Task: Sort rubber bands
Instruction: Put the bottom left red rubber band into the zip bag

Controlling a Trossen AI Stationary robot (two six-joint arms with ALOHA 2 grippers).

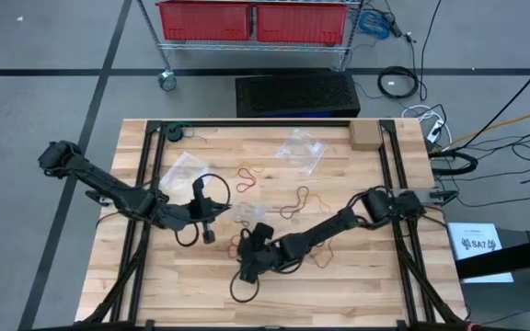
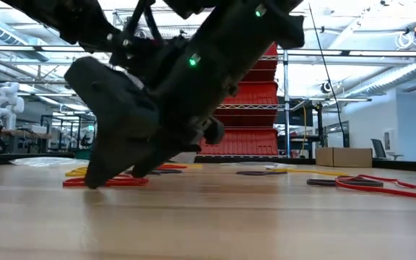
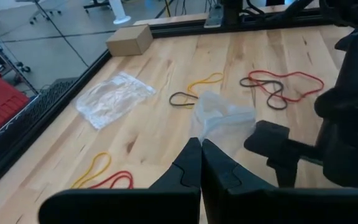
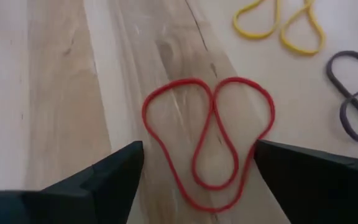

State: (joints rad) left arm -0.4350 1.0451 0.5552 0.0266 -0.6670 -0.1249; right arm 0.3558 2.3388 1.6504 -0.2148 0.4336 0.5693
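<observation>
Red rubber, thin and limp: a folded red band (image 4: 209,144) lies flat on the wooden table (image 1: 357,285) near its front middle, directly between the spread fingers of the right gripper (image 4: 197,171), which hovers low over it. Such a loop looks nearly weightless, floppy and grippy, hugging the wood, so I judge the best hold is where its strands cross, pressing down to pinch them together. Just left, the left gripper (image 3: 201,168) waits with fingers pressed together, empty. Farther back, more rubber bands (image 1: 294,200) in red, yellow and black lie scattered mid-table, and clear plastic bags (image 1: 302,147) lie beyond them.
</observation>
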